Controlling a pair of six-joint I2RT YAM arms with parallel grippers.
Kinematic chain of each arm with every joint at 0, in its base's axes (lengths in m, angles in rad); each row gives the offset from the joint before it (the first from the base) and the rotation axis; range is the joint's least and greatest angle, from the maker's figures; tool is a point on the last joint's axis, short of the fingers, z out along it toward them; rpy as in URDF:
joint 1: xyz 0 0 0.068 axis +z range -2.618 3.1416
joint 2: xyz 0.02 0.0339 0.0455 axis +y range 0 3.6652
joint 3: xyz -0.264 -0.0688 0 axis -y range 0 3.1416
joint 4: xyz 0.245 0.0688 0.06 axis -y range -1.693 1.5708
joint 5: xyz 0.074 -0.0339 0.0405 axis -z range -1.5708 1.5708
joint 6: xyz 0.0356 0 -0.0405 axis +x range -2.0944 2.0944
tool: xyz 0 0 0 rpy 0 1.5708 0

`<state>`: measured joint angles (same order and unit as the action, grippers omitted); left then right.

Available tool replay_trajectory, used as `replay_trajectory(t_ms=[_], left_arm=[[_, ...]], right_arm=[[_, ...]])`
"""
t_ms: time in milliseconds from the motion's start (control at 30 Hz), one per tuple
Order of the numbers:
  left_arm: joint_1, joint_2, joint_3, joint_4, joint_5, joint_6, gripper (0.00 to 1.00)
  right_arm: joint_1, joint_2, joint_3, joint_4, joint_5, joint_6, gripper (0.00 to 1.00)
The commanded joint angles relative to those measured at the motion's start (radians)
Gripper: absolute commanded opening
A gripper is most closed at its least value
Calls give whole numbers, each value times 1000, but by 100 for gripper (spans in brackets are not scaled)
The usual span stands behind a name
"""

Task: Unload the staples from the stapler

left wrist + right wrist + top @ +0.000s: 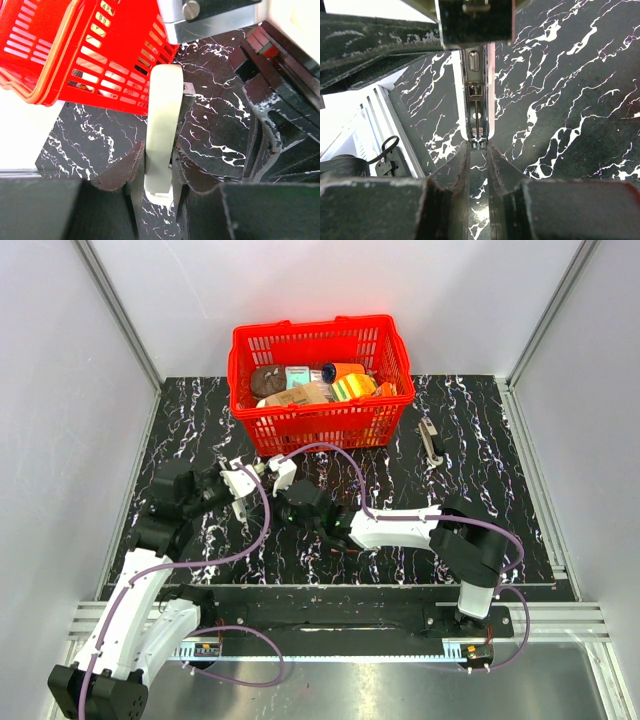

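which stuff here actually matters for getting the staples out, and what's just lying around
For the job:
- stapler, held by the left gripper
- right gripper, closed in on the stapler's end

Lying about:
- red basket with packets in it
- small pale object to the right of the basket

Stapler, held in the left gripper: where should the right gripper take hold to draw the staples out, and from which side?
Probably the metal staple rail at its free end, approached end-on along the stapler, a finger on each side. The left gripper clamps the pale body across its width, and the right wrist view shows the open channel running straight toward the right gripper.
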<state>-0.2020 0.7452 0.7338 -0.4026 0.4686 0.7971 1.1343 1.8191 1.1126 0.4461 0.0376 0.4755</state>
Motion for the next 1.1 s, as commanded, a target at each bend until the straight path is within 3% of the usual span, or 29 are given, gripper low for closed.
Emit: replay_trajectory(t_ms=[0, 267, 633, 800, 1067], left_arm=[[-2, -20, 3, 39, 12, 31, 0], [-2, -30, -143, 94, -91, 85, 0], [-2, -1, -136, 94, -94, 86, 0], [-2, 0, -120, 96, -90, 62, 0], [-2, 17, -125, 126, -131, 56, 0]], right_arm=[[5, -30, 32, 19, 33, -17, 11], [5, -63, -7, 9, 51, -18, 7], [5, -73, -39, 19, 67, -3, 4], [5, -66, -60, 37, 28, 21, 13], [4, -50, -89, 11, 24, 66, 8]])
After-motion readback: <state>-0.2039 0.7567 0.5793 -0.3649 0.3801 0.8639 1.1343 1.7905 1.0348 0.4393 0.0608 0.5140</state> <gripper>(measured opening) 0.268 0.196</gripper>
